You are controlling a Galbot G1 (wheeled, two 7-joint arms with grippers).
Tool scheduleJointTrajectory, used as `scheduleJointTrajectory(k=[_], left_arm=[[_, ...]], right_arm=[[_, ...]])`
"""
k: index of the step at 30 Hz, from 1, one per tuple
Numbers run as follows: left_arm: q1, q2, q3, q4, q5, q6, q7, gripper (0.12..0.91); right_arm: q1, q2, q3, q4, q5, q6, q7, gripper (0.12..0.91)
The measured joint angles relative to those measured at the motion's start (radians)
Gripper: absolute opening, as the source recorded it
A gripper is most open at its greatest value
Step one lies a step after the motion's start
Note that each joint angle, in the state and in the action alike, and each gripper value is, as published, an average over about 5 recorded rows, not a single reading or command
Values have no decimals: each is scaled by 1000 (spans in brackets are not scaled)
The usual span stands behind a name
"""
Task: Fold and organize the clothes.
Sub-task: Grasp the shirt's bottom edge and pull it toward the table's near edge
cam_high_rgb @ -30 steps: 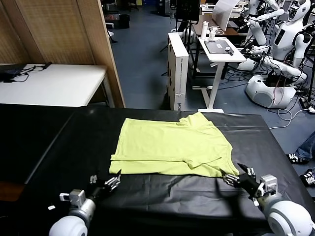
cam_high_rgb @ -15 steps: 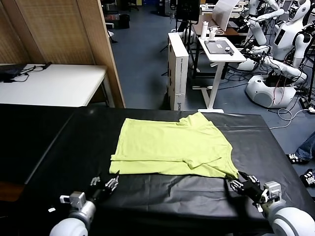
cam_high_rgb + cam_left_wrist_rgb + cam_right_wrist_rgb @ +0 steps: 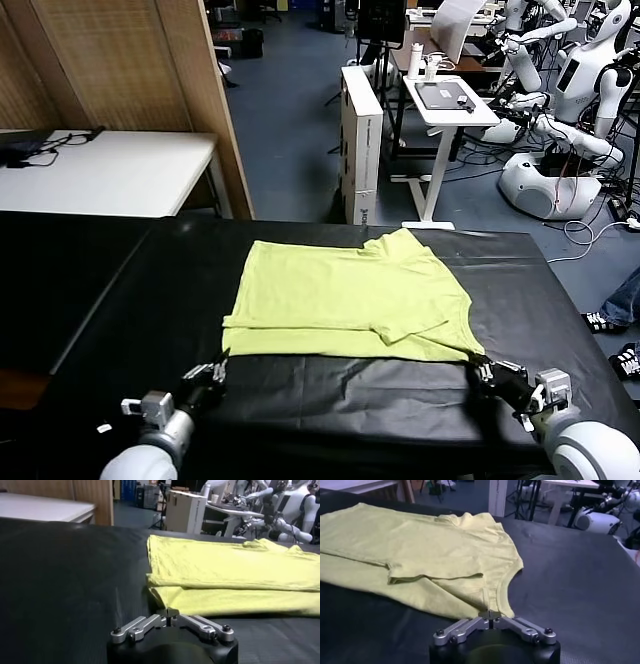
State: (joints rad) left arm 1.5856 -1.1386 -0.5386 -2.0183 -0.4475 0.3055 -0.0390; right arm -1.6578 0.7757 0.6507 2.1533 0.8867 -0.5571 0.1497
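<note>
Lying part-folded on the black bench [image 3: 120,300], the T-shirt [image 3: 345,295] looks light, limp and easily dragged. Left gripper [image 3: 222,362] and right gripper [image 3: 478,366] are each clenched on a near corner, seemingly pinching cloth, sensible hold points for lifting.

Black cloth-covered work table [image 3: 330,400]; white rectangular table [image 3: 110,175] beyond its far left corner; white pedestal stand [image 3: 445,110] beyond its far edge.
</note>
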Motion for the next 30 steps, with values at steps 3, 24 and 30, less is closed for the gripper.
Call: scheduleJointTrajectory(k=[3,24,30], left_arm=[[27,23,-25,-16,-5,-1,0,147],[216,58,-159,-96,-19,-13,0,179],[218,60,-177,-123,-60,35,-27,498]], right_arm=[[-9,4,-7,21,4,-10,0,140],[-51,3,-12,108,2,-78,2,367],[-65,-8,22,166,7,-92,10,741]])
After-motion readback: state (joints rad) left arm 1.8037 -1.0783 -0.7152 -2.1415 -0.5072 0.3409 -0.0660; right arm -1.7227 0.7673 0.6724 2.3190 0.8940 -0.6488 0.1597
